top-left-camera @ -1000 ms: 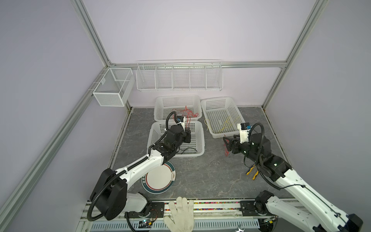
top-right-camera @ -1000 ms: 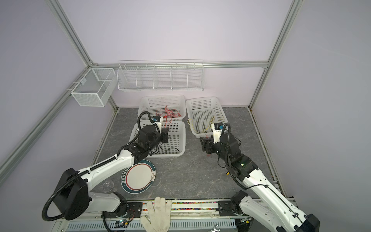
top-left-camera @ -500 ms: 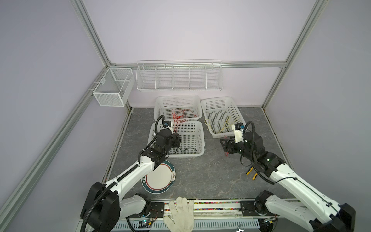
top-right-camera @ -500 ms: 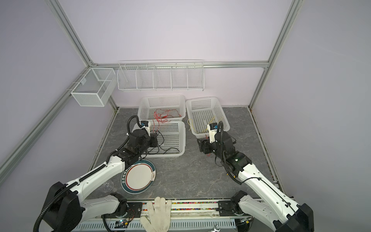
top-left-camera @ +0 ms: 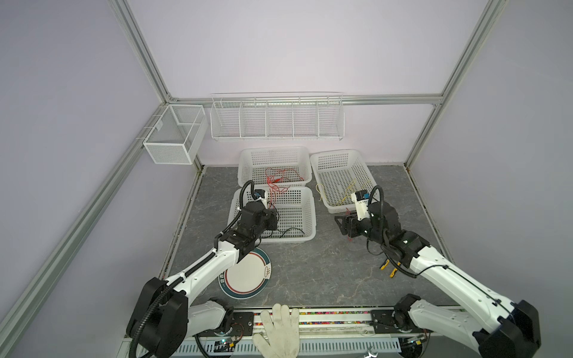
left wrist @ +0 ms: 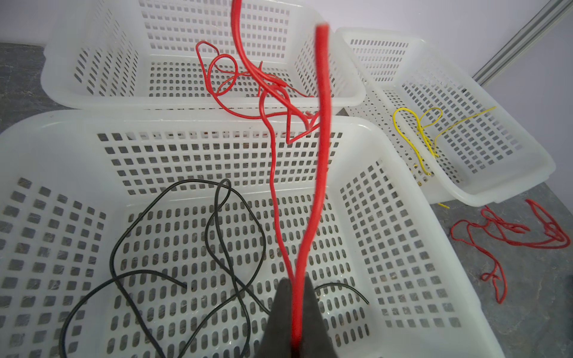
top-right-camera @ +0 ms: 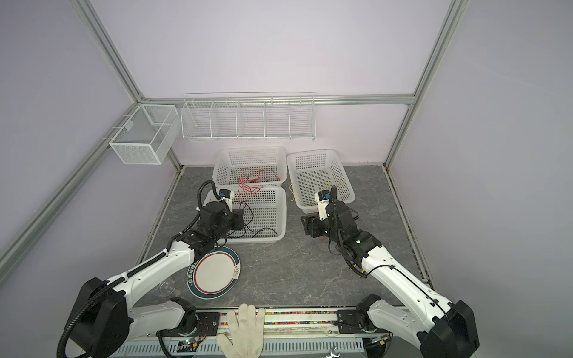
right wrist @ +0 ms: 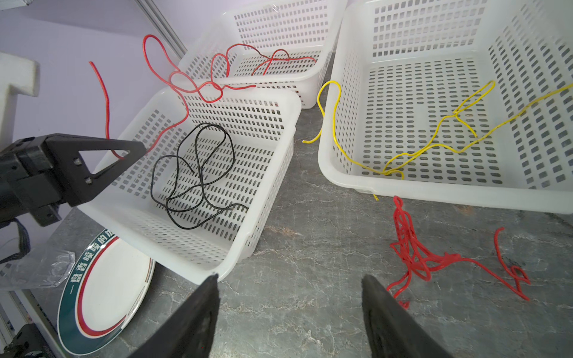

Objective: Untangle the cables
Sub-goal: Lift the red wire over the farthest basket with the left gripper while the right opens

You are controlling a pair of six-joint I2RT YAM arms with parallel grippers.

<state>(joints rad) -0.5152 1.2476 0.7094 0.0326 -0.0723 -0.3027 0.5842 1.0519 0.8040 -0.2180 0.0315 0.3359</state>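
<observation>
Left hand (left wrist: 296, 280) drawn back above basket (left wrist: 186, 122), pinching red cable (left wrist: 322, 124), right hand (right wrist: 288, 279) wide

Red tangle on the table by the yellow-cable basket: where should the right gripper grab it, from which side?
Probably the bunched middle of the red cable tangle, from above: strands pile up there, standing off the tabletop, while its tails lie flat. The open right gripper sits beside it.

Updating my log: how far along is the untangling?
Not done yet: black cable alone in near basket, yellow cables in right basket. In hand: left gripper shut on a red cable trailing from the far basket. Remaining: red tangle on the table by the open right gripper.
</observation>
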